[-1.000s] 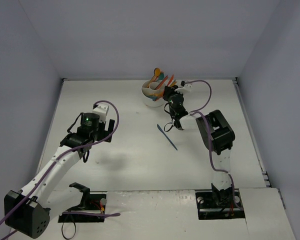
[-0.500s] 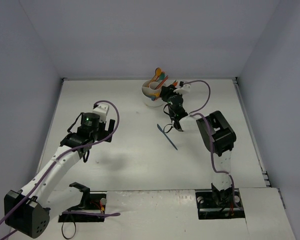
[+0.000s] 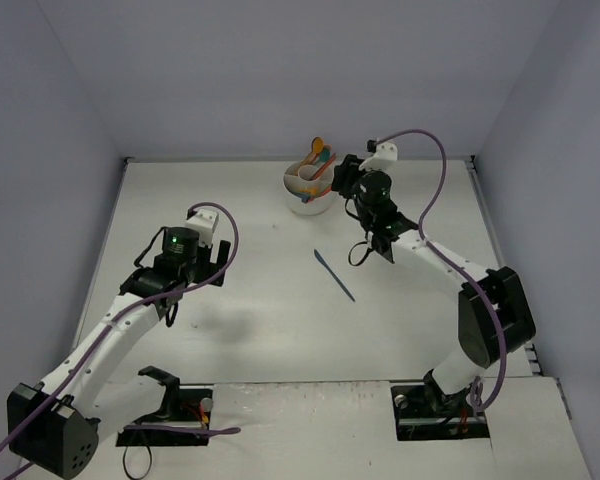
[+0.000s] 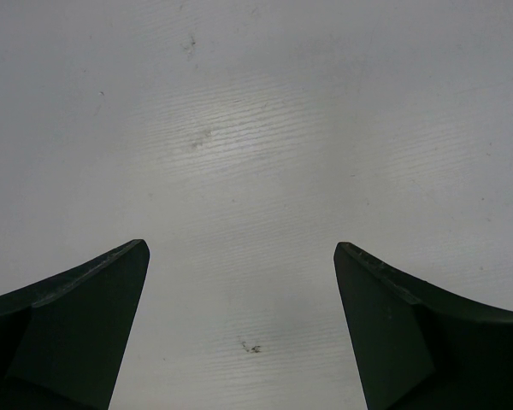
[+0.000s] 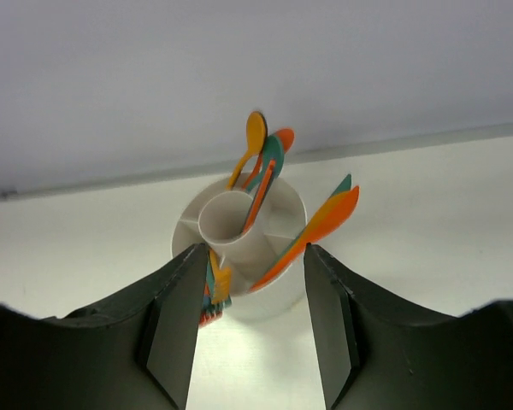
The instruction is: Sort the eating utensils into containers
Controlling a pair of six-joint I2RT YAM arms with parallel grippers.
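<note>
Left of centre, left gripper (image 4: 239, 256) spread wide over bare table (image 3: 260, 330), empty. Mid-table, dark blue knife (image 3: 334, 274) lying flat, long axis far-left to near-right, closer to right gripper (image 5: 250, 252). That one by far edge, fingers parted, empty, facing divided cup (image 3: 302, 207), not the knife.

White round cup (image 3: 302, 206) (image 5: 253, 304) stands upright at upper centre of the top view, at the back of the worktop (image 3: 260, 300). It has a centre tube, with dividers splitting the ring around it. An orange spoon (image 5: 255, 137), teal spoon (image 5: 272, 155) and red-orange spoon (image 5: 285, 137) stand bowls up at the rear; compartment unclear. An orange knife (image 5: 325, 220) with a teal knife (image 5: 343, 183) behind it leans out right. Mixed forks (image 5: 214, 292) at front left, partly hidden. A dark blue knife (image 3: 334, 274) lies flat and diagonal at mid-frame, well apart from the cup.
</note>
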